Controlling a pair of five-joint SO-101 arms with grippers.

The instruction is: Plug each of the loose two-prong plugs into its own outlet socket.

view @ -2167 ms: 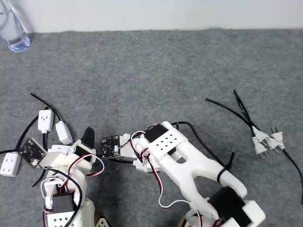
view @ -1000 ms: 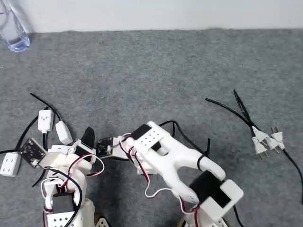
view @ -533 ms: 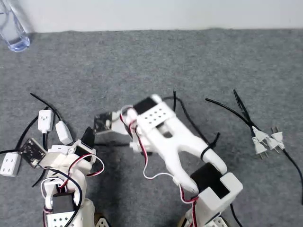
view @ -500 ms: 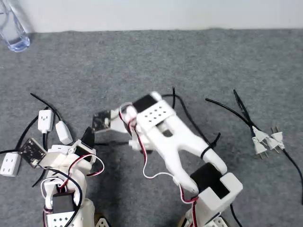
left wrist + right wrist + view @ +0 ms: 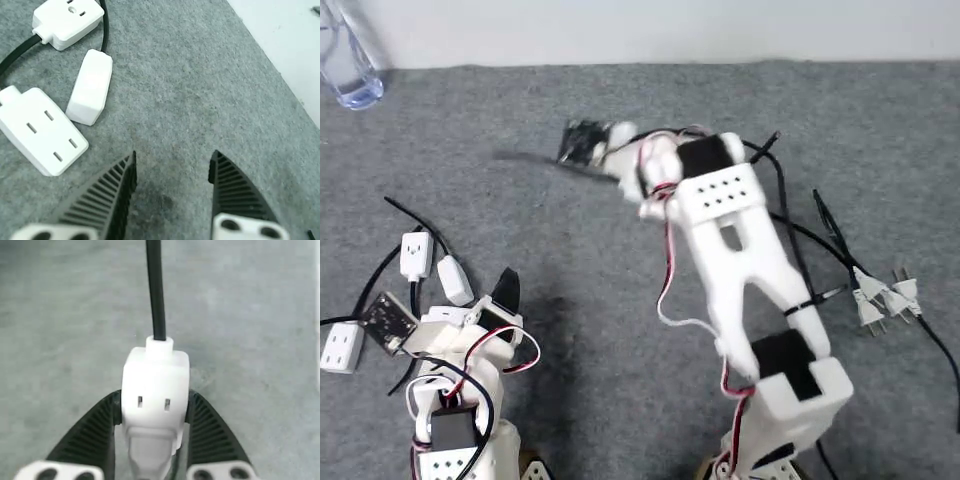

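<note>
Swung a long way in the last two seconds: from the near middle, right beside the other arm, out to the far middle of the grey mat (image 5: 470, 150). Took the white outlet socket (image 5: 155, 375) along too. Squeezed tight in the right gripper (image 5: 155, 401), with one black finger on each side. Looks lifted up off the mat, not lying on it.

Good news for the job, most likely: a clean pick-up, and now a trip somewhere. Maybe heading over to the loose plugs (image 5: 880, 297), lying close together at the right, well apart from the socket. Hard to be sure. One plug already in the socket.

Now for the look of the socket. Small, white and smooth, with round corners. Two thin slots side by side on the face, turned toward the wrist camera. With a black cord (image 5: 155, 285) coming out of the end away from the gripper and running straight off. Sitting straight between the fingers, not crooked.

As for the left gripper (image 5: 173, 159): part open, holding nothing, low over the mat at the near left. No move there in these two seconds. Near it, a wide socket (image 5: 42, 131), a square socket (image 5: 65, 20) and a little white block (image 5: 91, 86) between them.
</note>
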